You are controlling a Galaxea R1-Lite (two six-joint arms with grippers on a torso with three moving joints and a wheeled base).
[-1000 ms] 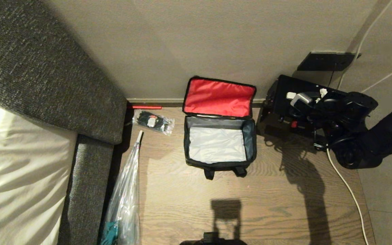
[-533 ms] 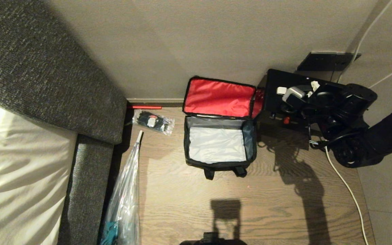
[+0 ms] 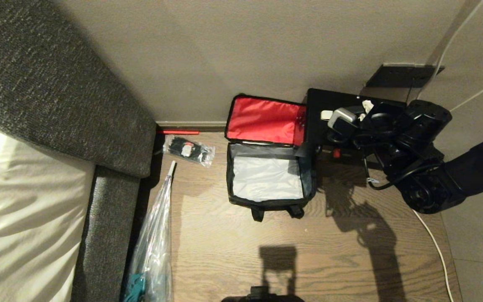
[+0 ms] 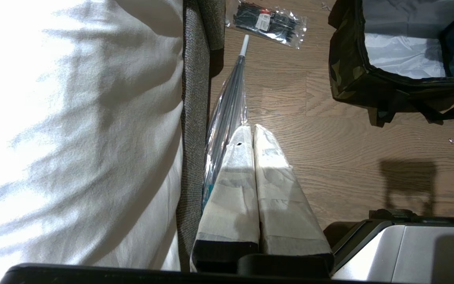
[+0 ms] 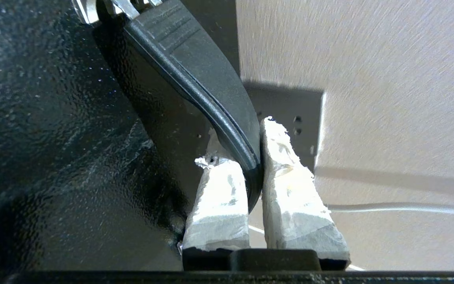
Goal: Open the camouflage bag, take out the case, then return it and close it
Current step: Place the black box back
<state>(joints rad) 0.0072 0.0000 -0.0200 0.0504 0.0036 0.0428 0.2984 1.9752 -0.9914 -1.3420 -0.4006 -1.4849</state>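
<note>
The camouflage bag [image 3: 266, 204] stands open on the wood floor, its red-lined lid [image 3: 262, 121] leaning back against the wall and its silvery inside empty. My right gripper [image 3: 346, 111] hangs at the bag's right, shut on the handle [image 5: 195, 67] of the black case [image 3: 321, 113]. The case hangs in the air and overlaps the lid's right edge. Up close, the taped fingers [image 5: 286, 185] pinch the handle, with the case's black body [image 5: 53, 138] beside them. My left gripper [image 4: 249, 132] is parked high beside the sofa, shut and empty, with the bag's camouflage side [image 4: 345, 75] ahead.
A grey sofa [image 3: 57, 96] with a pale cushion fills the left. A wrapped umbrella [image 3: 155, 243] and a packet of black ties [image 3: 189, 150] lie between sofa and bag. A white cable [image 3: 434, 243] runs along the floor on the right, under a wall plate [image 3: 401, 75].
My right arm has swung left with the case, from well right of the bag to over the lid's right edge. The bag and left arm have not moved.
</note>
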